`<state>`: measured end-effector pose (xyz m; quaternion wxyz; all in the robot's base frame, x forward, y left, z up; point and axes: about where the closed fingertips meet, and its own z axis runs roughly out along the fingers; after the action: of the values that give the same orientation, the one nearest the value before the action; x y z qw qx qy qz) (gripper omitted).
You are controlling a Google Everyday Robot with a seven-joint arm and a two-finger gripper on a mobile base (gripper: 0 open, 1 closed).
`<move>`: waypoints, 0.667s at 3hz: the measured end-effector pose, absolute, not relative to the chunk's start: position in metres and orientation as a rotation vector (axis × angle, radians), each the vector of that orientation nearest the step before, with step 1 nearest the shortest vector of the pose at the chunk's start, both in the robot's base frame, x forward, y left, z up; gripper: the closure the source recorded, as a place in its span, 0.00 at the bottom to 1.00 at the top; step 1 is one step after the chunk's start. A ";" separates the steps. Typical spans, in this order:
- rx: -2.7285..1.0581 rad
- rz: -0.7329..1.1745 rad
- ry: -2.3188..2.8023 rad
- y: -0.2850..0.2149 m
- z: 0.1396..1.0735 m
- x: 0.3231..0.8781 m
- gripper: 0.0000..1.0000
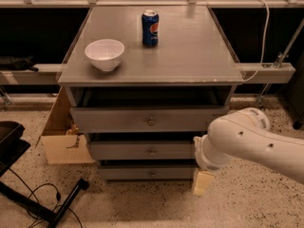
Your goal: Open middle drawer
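The grey cabinet [152, 56] has three drawers stacked in its front. The middle drawer [123, 151] is a long flat grey front of medium height with a small round metal knob [151, 152] at its centre. It sits between the taller top drawer [109, 120] and the smaller bottom drawer [123, 173]. My white arm [247, 141] reaches in from the right. Its gripper [202, 182] hangs low by the cabinet's right front corner, near the floor. It is right of and below the middle drawer's knob and touches nothing that I can see.
A white bowl [105, 54] and a blue soda can [150, 28] stand on the cabinet top. A cardboard box [64, 141] lies left of the cabinet. A black stand and cables [42, 203] lie on the speckled floor at the lower left. Rails run behind.
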<state>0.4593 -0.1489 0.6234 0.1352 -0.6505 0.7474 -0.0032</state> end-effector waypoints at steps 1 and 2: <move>-1.904 0.002 2.198 -0.150 0.576 0.474 0.00; -1.906 0.029 2.269 -0.152 0.550 0.486 0.00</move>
<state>0.4860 -0.1516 0.5502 0.0890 -0.6407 0.7626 0.0098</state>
